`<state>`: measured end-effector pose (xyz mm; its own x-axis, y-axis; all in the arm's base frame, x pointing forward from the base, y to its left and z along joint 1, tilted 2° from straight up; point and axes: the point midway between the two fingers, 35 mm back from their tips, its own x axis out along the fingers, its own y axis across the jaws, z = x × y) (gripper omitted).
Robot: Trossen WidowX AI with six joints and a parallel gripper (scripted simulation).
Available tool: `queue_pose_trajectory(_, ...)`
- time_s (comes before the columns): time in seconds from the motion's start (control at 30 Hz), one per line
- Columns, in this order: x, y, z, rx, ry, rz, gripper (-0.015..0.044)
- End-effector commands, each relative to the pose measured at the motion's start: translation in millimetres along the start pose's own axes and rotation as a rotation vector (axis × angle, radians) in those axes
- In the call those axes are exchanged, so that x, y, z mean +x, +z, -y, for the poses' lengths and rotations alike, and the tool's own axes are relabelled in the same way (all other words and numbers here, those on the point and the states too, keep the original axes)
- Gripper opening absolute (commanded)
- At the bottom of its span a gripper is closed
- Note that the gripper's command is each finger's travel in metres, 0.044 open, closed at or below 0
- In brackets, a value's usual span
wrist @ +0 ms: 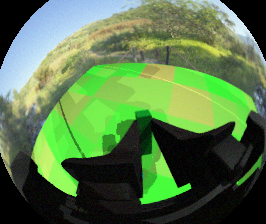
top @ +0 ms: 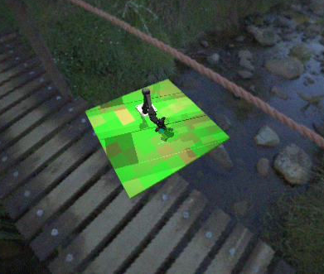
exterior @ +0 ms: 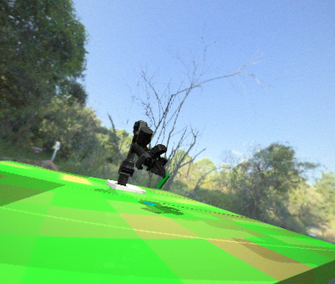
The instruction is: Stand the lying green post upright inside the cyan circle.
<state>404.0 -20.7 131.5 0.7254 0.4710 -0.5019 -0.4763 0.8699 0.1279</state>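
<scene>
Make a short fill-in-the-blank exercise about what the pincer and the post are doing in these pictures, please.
1. The pincer is shut on the ____ post.
2. In the exterior view the post hangs ____ the patchwork surface, not touching it.
3. The post is tilted, not yet ____.
4. The small circle on the surface is ____ in colour.

Missing words: green; above; upright; cyan
</scene>
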Motion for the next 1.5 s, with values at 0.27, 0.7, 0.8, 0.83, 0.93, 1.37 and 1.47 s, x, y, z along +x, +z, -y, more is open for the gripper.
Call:
queue_pose_trajectory(0.27, -6, -1, -1, -0.002, 0.015, 0.070, 0.0023)
queue_pose_trajectory(0.7, -13, -2, -3, -0.014, 0.032, 0.139, 0.0023)
queue_pose_trajectory(0.8, -15, -3, -4, -0.017, 0.036, 0.155, 0.0023)
queue_pose_trajectory(0.83, -16, -3, -4, -0.018, 0.038, 0.160, 0.0023)
queue_pose_trajectory(0.93, -18, -3, -5, -0.022, 0.042, 0.175, 0.0023)
queue_pose_trajectory(1.37, -27, -6, -9, -0.041, 0.061, 0.238, 0.0023)
queue_pose_trajectory(1.47, -29, -6, -10, -0.046, 0.066, 0.252, 0.0023)
